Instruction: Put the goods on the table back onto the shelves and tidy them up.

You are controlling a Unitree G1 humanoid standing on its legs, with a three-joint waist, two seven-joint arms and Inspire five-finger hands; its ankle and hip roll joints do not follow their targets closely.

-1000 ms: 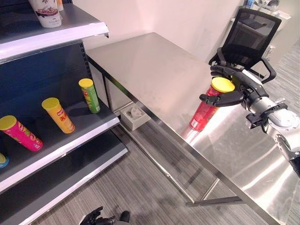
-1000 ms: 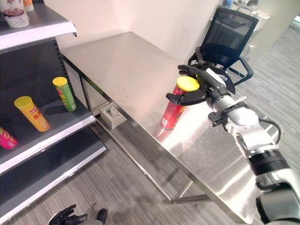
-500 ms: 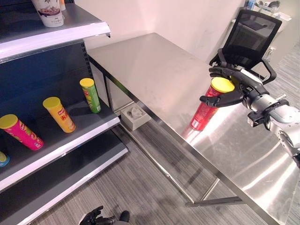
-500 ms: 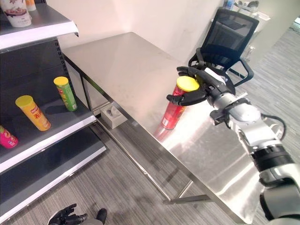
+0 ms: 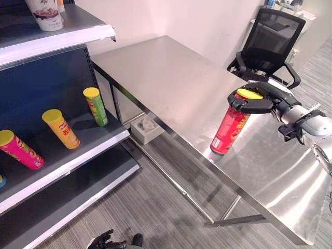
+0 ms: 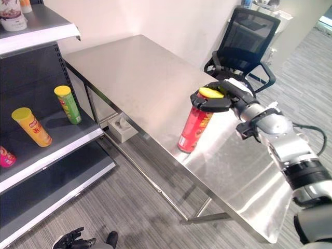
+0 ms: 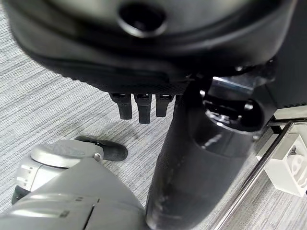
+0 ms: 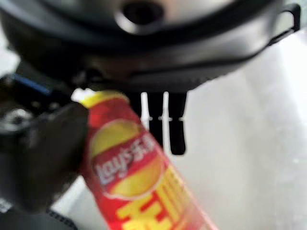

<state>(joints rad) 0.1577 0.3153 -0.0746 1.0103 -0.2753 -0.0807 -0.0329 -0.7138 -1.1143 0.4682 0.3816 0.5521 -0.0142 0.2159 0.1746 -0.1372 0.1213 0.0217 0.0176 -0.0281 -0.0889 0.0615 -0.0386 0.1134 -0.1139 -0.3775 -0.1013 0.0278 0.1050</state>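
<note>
The head views take in the whole scene: a steel table (image 5: 171, 78) with a red can (image 5: 228, 127) standing tilted near its front edge, its base on the tabletop and its yellow lid leaning toward the robot's right. The right hand (image 5: 259, 100) wraps the can just under the lid, thumb on the near side and fingers curled round the far side, with the silver forearm reaching in level from the right. The right wrist view adds what the head views cannot give: from very close, the can (image 8: 129, 167) lies against the palm, the thumb (image 8: 41, 153) presses its side and the fingertips (image 8: 165, 124) reach past it, so the hand is clasped on the can. To the left stands a dark shelf unit (image 5: 78, 155); on its middle shelf a green can (image 5: 96, 106) stands upright, a yellow can (image 5: 61, 128) stands beside it, and a pink can (image 5: 21, 149) stands further left. A white cup (image 5: 45, 10) sits on the top shelf. A small white box (image 5: 147, 128) lies on the floor under the table, and a black chair (image 5: 267, 44) stands behind the table. The left hand (image 5: 106, 241) hangs low over the grey carpet, and in its wrist view the fingers (image 7: 139, 108) hang loosely bent, holding nothing.
</note>
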